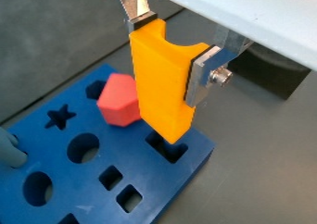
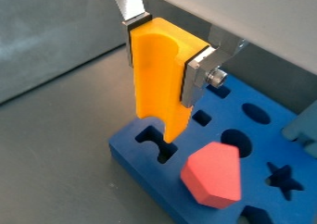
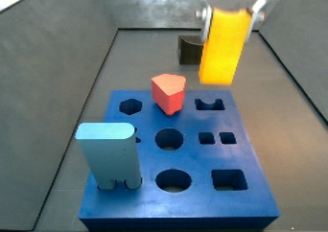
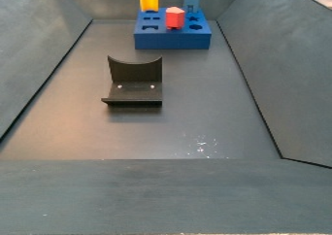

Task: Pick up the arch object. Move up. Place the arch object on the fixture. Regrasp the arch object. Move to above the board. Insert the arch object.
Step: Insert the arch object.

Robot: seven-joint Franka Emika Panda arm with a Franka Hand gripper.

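Gripper [image 1: 171, 52] clamps the arch [image 1: 161, 84] upright, long axis vertical, directly above the board's [image 1: 74, 186] arch hole [image 1: 168, 150].

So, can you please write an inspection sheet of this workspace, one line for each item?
Surface: dark grey floor, bare apart from the items listed.
Job's things: arch object held upright above the board, over its arch hole, not yet inserted; fixture stands apart, with nothing on it.
Clutter: red peg and light-blue block standing in the board.
Grippers: gripper above the board, shut on the arch object.
Cables: nothing seen.
Surroundings: grey sloping walls around the floor.
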